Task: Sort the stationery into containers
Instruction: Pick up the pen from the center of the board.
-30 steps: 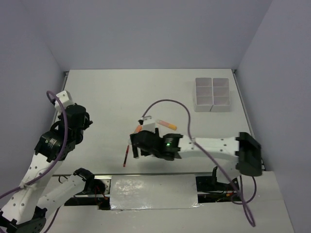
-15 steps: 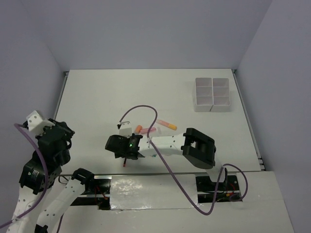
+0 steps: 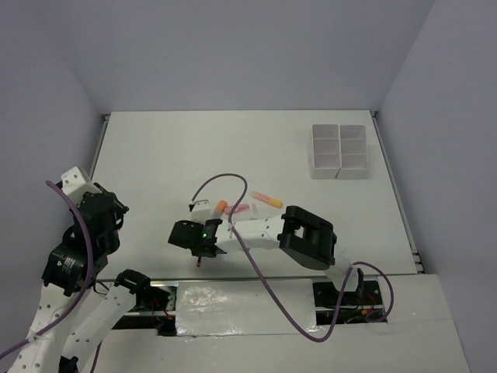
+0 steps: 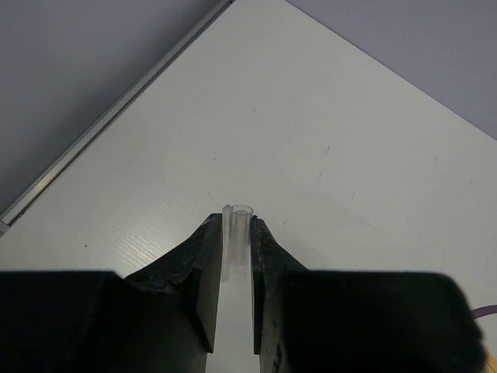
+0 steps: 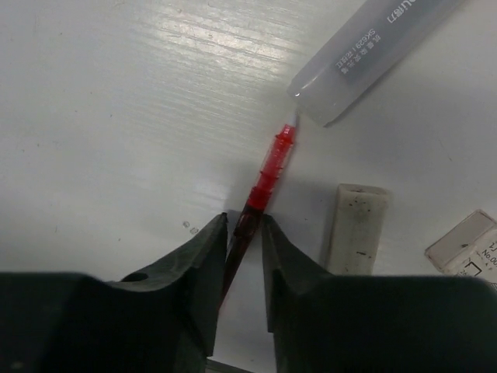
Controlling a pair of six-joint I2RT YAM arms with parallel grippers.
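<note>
Far right corner of the counter (image 3: 194,148), top view: containers (image 3: 339,151), two joined trays, six compartments, contents unreadable. Mid-counter: one orange-capped marker (image 3: 267,200), one pink marker (image 3: 237,209). Sorting looks barely begun.

Left wrist: left fingers (image 4: 206,264) clamped on one clear tube (image 4: 238,233), above the counter.

Right wrist: right fingers (image 5: 203,264) straddle one red pen (image 5: 268,167) lying flat; gripped or not, cannot tell. Beside it, one translucent marker (image 5: 365,58), two erasers (image 5: 353,225).

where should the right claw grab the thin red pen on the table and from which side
Take the red pen on its plain barrel, behind the ribbed tip, from straight above with the right claw across its width. It lies flat on the table, its tip against a translucent marker and a white eraser close alongside, so a narrow top-down pinch probably avoids both.
</note>
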